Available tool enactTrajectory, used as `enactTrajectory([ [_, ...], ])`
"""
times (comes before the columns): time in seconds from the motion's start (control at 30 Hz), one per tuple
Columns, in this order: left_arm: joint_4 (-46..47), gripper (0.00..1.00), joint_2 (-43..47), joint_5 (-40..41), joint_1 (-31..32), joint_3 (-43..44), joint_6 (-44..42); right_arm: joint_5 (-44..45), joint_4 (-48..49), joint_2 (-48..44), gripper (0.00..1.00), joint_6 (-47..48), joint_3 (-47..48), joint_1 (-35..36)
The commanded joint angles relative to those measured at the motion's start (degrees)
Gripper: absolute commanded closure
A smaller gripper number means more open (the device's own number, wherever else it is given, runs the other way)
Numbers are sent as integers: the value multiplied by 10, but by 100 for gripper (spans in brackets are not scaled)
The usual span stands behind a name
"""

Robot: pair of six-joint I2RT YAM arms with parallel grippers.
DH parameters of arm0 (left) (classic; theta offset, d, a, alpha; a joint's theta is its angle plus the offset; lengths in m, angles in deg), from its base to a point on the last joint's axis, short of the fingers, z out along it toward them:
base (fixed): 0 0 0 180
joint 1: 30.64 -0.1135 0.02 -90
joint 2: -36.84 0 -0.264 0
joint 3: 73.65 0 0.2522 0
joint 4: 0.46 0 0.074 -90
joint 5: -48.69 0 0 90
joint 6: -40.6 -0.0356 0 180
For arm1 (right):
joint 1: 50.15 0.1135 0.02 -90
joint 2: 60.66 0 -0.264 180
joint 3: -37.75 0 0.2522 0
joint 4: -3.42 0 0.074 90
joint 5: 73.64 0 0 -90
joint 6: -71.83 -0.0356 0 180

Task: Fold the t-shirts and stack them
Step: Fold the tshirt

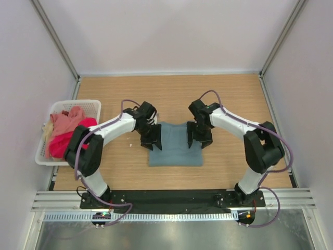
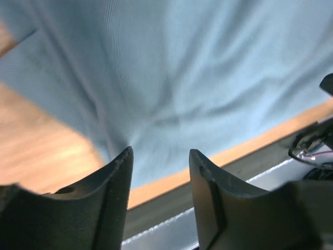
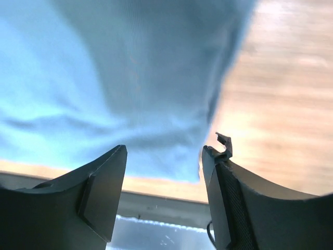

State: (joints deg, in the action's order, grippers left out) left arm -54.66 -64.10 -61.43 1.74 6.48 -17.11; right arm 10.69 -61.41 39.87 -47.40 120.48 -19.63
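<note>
A grey-teal t-shirt (image 1: 175,146) lies folded into a rectangle at the middle of the wooden table. My left gripper (image 1: 154,141) hovers over its left edge, open and empty; the left wrist view shows the cloth (image 2: 171,78) spread below the parted fingers (image 2: 118,177). My right gripper (image 1: 198,139) hovers over the shirt's right edge, also open and empty; in the right wrist view the shirt (image 3: 119,78) fills the upper left and its edge runs past the right finger (image 3: 218,166). Salmon pink (image 1: 66,123), crimson-pink (image 1: 62,141) and cream (image 1: 48,130) shirts lie bunched in the basket.
The white slotted basket (image 1: 91,105) stands at the table's left edge. White walls with metal posts enclose the table on three sides. A black rail and metal frame (image 1: 171,198) run along the near edge by the arm bases.
</note>
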Motion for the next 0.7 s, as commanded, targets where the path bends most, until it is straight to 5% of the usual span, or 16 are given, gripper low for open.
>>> enactTrajectory([
  [0.0,-27,48,86,25,-7,17,-13,5,-16,-77,31,-4,19,-6],
  [0.3,-68,40,36,90,-41,131,-111,1,2,-4,30,82,102,-74],
  [0.67,-45,44,-93,-3,-105,219,-139,-61,34,114,44,125,199,-100],
])
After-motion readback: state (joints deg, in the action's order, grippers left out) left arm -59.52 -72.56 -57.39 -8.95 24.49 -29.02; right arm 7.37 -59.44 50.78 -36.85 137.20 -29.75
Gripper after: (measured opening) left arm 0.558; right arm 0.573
